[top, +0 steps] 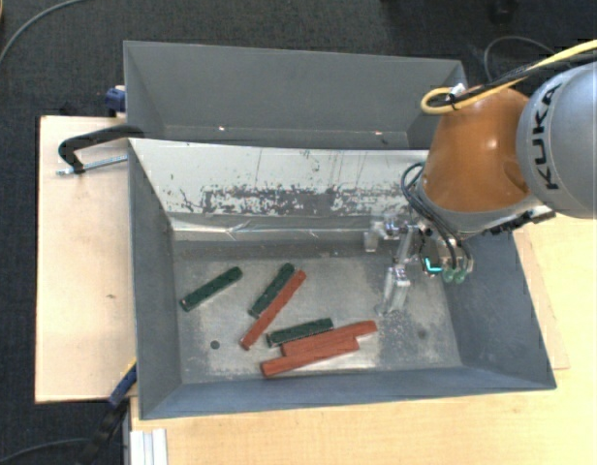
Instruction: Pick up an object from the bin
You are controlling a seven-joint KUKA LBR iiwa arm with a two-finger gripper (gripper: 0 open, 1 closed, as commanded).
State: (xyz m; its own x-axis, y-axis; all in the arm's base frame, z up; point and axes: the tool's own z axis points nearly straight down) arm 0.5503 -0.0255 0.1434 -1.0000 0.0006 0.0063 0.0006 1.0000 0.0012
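Your gripper (393, 300) hangs over bare floor on the 3 o'clock side of the grey metal bin (151, 289). You cannot tell whether it is open or closed, and you see nothing in its grasp.

The nearest thing is a red-brown stick (329, 338) lying flat, its right end close by at about 7 o'clock from the gripper. A second red-brown stick (308, 357) lies along its 6 o'clock side, touching it. A slanted red-brown stick (273, 310) lies farther off toward 9 o'clock, which makes three red-brown ones.

You also have three dark green ones. A short green stick (298, 332) rests against the nearest red-brown one, a slanted green stick (270, 290) lies beside the slanted red-brown one, and a lone green stick (211, 288) sits well apart toward 9 o'clock.
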